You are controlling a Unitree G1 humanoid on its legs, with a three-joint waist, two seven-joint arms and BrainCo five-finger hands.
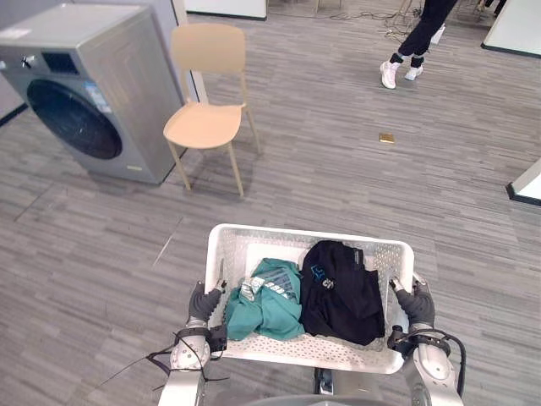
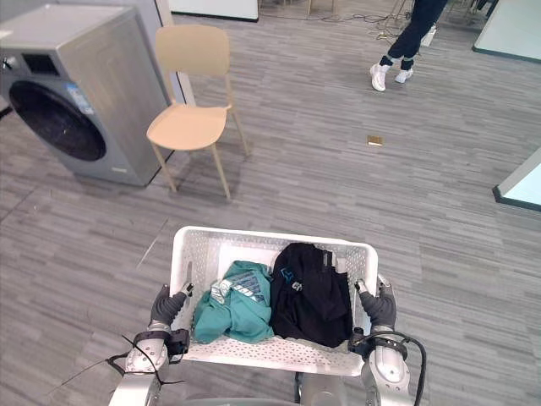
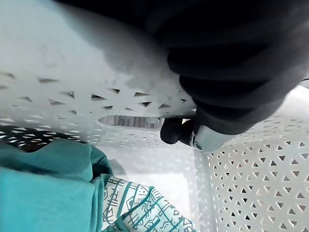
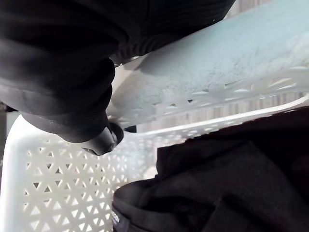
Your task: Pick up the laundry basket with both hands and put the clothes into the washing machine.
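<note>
At far left I see the washer (image 1: 80,93), with a tan chair (image 1: 207,101) just beside it. Nearer me, my left hand (image 1: 204,300) grips the basket (image 1: 308,233) by its left side, fingers (image 3: 171,131) curled over the rim at the handle slot. The basket sits between both hands, well apart from the washer. Inside lie a teal shirt (image 1: 266,309) on the left and a black top (image 1: 342,292) touching it on the right. My right hand (image 1: 414,306) grips the right side, fingers (image 4: 108,139) hooked round the rim. A person's legs (image 1: 414,42) show at far right.
</note>
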